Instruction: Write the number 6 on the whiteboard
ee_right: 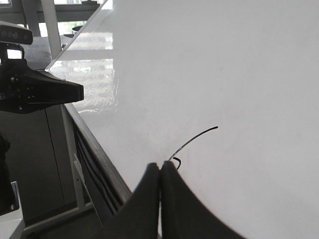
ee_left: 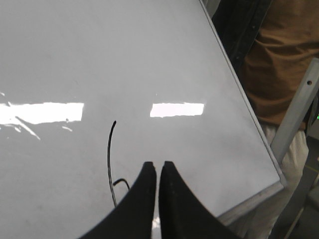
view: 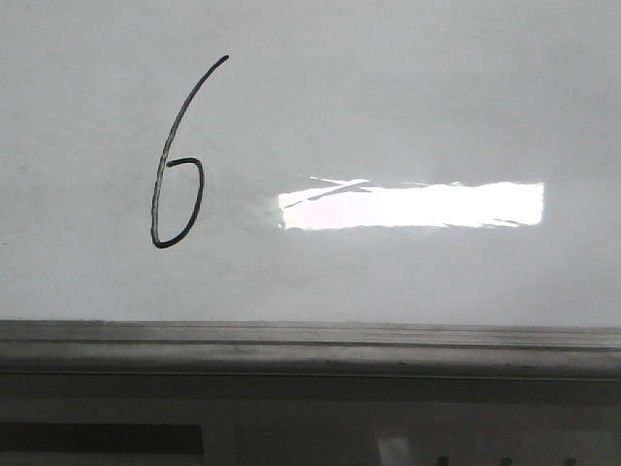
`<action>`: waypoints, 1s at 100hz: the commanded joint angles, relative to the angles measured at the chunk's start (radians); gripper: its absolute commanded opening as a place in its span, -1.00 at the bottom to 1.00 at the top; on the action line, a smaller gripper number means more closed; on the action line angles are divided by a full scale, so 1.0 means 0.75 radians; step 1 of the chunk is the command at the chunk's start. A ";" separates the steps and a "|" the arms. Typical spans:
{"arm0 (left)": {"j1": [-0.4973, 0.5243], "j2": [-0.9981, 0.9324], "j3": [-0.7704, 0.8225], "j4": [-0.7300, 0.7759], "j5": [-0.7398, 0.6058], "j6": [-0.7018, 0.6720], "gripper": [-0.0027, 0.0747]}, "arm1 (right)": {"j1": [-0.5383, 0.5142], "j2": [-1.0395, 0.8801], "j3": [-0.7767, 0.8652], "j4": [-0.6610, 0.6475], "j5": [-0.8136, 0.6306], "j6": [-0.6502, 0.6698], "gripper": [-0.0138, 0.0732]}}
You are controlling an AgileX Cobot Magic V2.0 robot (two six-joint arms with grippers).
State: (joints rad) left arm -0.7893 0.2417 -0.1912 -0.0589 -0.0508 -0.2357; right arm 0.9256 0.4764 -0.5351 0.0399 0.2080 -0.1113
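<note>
The whiteboard point(view: 408, 87) fills the front view, glossy white-grey. The number 6 point(view: 202, 186) is drawn on its left part as a thin black line with a long slanted stem and a small angular loop. Neither gripper shows in the front view. My left gripper point(ee_left: 158, 164) hovers over the whiteboard point(ee_left: 124, 59) with its jaws together, just beside the stem of the 6 point(ee_left: 108, 154). My right gripper point(ee_right: 160, 164) also has its jaws together over the board point(ee_right: 224, 59), its tips at the loop end of the 6 point(ee_right: 194, 139). I see no pen in either gripper.
A grey metal rail point(view: 310, 340) runs along the board's near edge. A bright glare patch point(view: 412, 205) lies right of the 6. A person in a brown shirt point(ee_left: 284, 55) stands beyond the board's edge. A black device point(ee_right: 30, 89) sticks out beside the board.
</note>
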 commanded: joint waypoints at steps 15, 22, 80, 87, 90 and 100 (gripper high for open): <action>0.002 -0.233 -0.036 0.078 0.304 0.002 -0.98 | -0.001 -0.363 0.205 -0.031 -0.119 -0.002 -0.82; 0.002 -0.303 -0.036 0.098 0.357 0.002 -0.98 | -0.001 -0.469 0.264 -0.031 -0.104 -0.002 -0.82; 0.002 -0.352 -0.036 0.044 0.339 0.002 -0.98 | -0.001 -0.664 0.372 -0.031 -0.085 -0.002 -0.83; 0.002 -0.352 -0.036 0.044 0.339 0.002 -0.98 | -0.001 -0.664 0.372 -0.031 -0.085 -0.002 -0.83; 0.002 -0.352 -0.036 0.044 0.337 0.002 -0.98 | -0.001 -0.664 0.372 -0.031 -0.085 -0.002 -0.83; 0.002 -0.352 -0.025 0.051 0.337 0.002 -0.98 | -0.001 -0.664 0.372 -0.031 -0.085 -0.002 -0.83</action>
State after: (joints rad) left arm -0.7893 -0.0056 -0.1912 -0.0181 0.2761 -0.2336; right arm 0.9256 -0.0117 -0.2301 0.0265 0.2190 -0.1092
